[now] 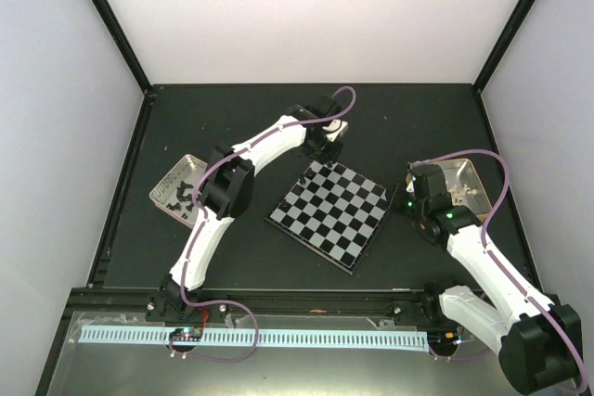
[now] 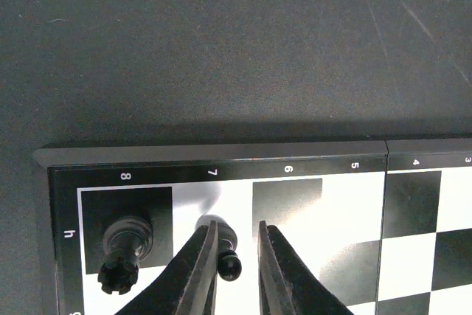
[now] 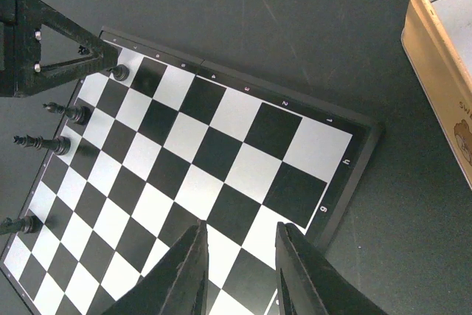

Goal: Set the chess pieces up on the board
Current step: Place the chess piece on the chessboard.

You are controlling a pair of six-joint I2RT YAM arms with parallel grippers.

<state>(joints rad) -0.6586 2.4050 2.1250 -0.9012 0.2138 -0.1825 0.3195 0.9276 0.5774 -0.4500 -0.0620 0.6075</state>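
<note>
Left tin (image 1: 190,166) held loose black pieces (image 1: 183,196), well apart from board (image 1: 329,213). Left gripper (image 2: 237,241) was down at board's far corner, jaws a narrow slit apart. Black pawn (image 2: 223,247) stood between them on the pale square next to the corner rook (image 2: 122,252). A gap showed between pawn and one finger, so judged not pinched.

Step in hand: placing black side, pawn set-down at that corner. Most squares were bare, so judged early in the task. Next move calls for wider jaws and a straight lift so the fingers don't tip pawn or rook, then a trip to left tin for another piece.

Right gripper (image 3: 240,271) hovered at board's right-hand corner, jaws moderately apart, holding nothing. Right tin (image 3: 442,71) sat near that corner.

Only left wrist view showed the pawn-to-finger gap; in top view the arm hid the pawn. Only right wrist view showed more black men (image 3: 55,144) along one edge row. Only top view showed both tins.
</note>
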